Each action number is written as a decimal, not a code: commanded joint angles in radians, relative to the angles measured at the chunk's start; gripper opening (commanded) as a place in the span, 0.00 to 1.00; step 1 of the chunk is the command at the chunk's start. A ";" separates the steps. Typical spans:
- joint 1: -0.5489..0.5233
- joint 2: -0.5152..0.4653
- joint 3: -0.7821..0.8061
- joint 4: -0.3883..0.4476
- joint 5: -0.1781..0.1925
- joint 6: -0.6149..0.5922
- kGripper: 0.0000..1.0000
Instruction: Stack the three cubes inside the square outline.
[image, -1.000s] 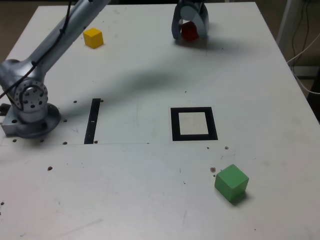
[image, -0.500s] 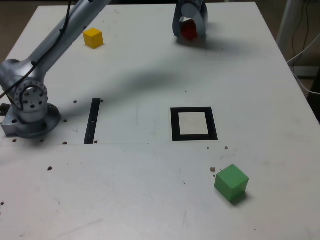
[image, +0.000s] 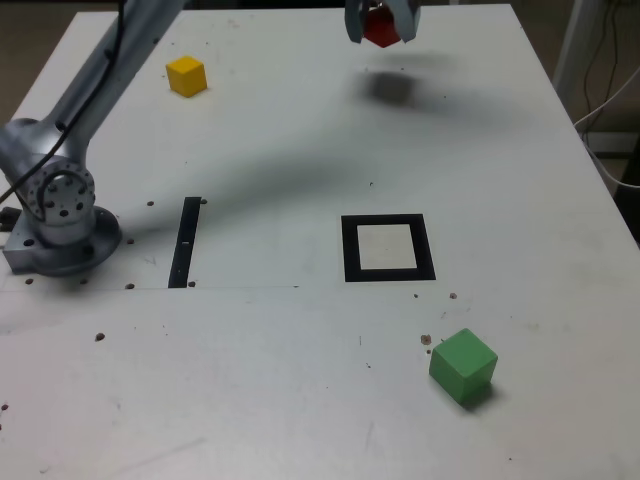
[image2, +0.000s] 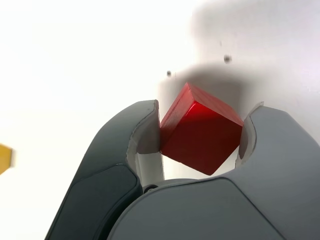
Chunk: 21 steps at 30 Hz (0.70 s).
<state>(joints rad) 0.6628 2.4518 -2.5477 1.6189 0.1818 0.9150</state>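
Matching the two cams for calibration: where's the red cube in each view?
Exterior view: red cube near the top edge, right of centre, raised over its shadow.
Wrist view: mid-picture, between the gripper's fingers.
Shared landmark: yellow cube, at the exterior view's upper left; only partly in the wrist view.

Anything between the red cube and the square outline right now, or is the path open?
Nothing visible in the way. The red cube is up in the claw, and only bare table lies between it and the square outline. Yellow cube and green cube both sit off that line.
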 joint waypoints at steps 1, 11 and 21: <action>-0.016 -0.052 0.039 0.014 0.000 -0.010 0.39; -0.160 -0.279 0.391 -0.036 0.010 -0.133 0.39; -0.371 -0.525 0.836 -0.259 -0.062 -0.294 0.39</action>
<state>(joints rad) 0.3189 1.9708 -1.8460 1.3940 0.1307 0.6403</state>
